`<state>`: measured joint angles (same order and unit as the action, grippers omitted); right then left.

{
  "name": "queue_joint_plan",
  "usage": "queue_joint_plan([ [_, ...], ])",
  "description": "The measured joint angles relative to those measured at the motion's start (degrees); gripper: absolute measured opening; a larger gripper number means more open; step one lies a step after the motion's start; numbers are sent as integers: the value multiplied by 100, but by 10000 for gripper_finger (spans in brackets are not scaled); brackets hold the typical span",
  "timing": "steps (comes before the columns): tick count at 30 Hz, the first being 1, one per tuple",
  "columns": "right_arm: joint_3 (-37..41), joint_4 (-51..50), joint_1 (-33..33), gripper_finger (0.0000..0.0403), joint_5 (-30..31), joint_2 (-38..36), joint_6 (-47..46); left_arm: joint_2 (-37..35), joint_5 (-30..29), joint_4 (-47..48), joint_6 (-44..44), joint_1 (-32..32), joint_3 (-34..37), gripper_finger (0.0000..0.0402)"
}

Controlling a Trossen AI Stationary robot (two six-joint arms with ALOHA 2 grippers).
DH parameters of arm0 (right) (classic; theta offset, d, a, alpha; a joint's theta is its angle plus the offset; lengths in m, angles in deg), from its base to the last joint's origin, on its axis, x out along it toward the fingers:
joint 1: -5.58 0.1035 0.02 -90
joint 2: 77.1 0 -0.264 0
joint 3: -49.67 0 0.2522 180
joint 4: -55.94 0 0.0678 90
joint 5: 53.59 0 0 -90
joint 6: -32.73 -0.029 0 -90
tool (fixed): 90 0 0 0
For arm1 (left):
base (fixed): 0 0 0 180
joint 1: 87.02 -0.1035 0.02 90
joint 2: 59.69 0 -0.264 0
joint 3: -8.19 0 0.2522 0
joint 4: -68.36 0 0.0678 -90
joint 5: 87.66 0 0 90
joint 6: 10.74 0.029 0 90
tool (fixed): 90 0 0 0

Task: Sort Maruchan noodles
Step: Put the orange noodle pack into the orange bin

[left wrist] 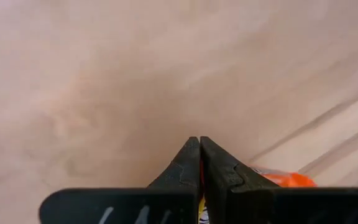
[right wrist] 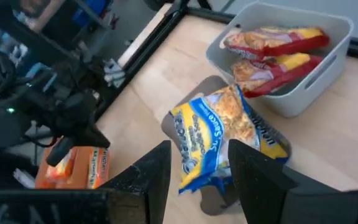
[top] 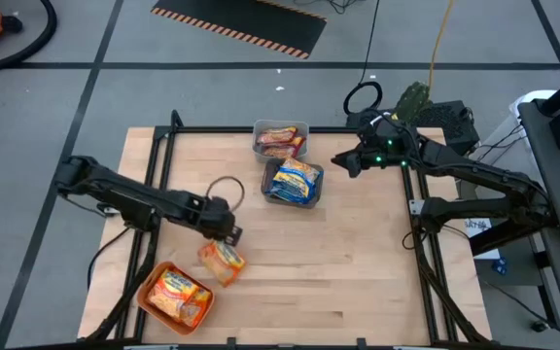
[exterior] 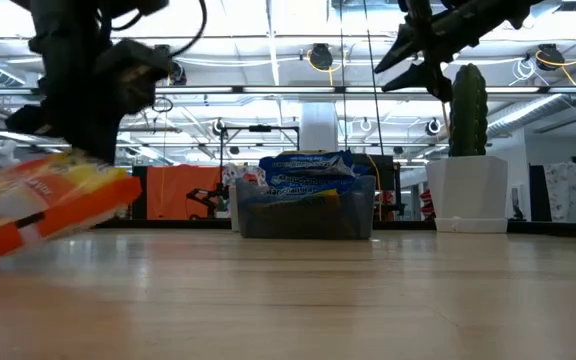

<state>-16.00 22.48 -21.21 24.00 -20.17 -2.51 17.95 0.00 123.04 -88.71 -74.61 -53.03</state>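
Note:
An orange Maruchan noodle packet (top: 222, 262) hangs from my left gripper (top: 229, 233), which is shut on it, just beyond the orange tray (top: 150, 288) at the table's near left. The tray holds more orange packets (top: 177, 295). At the far middle, a grey bin (top: 259, 144) holds red packets (top: 280, 142). A clear bin (top: 270, 191) in front of it holds blue packets (top: 295, 181). My right gripper (top: 341, 163) hovers open to the right of the bins, with nothing between its fingers (right wrist: 160, 165). My left gripper pinches the orange packet by its far edge (top: 218, 246) between its two shut fingers (left wrist: 188, 163), coming from above and pointing steeply down. The packet (exterior: 48, 205) hangs tilted below the fingers, clear of the tabletop. The fingers themselves hide the exact place of contact.
A cactus in a white pot (exterior: 468, 160) stands at the table's far right corner. Black frame rails (top: 163, 156) run along the left and right sides. Bare wood (top: 338, 272) fills the near middle and right.

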Motion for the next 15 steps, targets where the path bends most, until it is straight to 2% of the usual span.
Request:
queue_joint_plan([
  [9,-2,908,750,155,566,0,-1086,-1346,-600,74,840,-700,0,1],
  [15,-12,1348,1731,155,1978,103,-1434,-1799,-654,-81,1907,-1211,-4,1],
])
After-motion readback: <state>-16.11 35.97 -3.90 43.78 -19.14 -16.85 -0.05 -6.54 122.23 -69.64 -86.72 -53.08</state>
